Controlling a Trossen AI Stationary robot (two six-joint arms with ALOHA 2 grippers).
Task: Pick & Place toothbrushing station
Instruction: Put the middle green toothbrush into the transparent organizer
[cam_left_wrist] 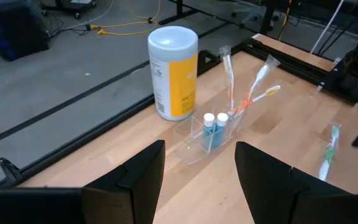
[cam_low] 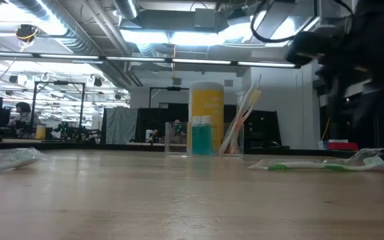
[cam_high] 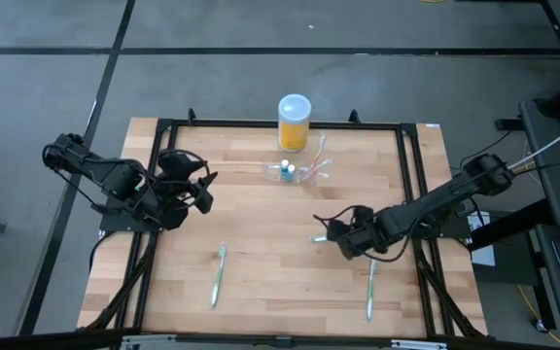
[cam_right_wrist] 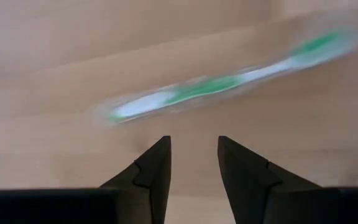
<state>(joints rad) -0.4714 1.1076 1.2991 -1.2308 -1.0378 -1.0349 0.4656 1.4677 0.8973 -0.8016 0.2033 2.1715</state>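
The toothbrushing station (cam_high: 295, 173), a clear holder, stood near the table's far edge, just in front of a yellow white-lidded container (cam_high: 294, 121). It held two small blue bottles (cam_left_wrist: 214, 129) and several wrapped toothbrushes (cam_left_wrist: 248, 93) leaning upright. The left gripper (cam_left_wrist: 197, 180) hung above the table's left side, fingers parted and empty, facing the station from well apart. The right gripper (cam_right_wrist: 193, 165) was low over the right half, jaws partly open, holding nothing, directly beside a wrapped green toothbrush (cam_right_wrist: 222, 86) lying flat. Two more green toothbrushes (cam_high: 218, 274) lay nearer the front edge of the wooden table (cam_high: 270, 262).
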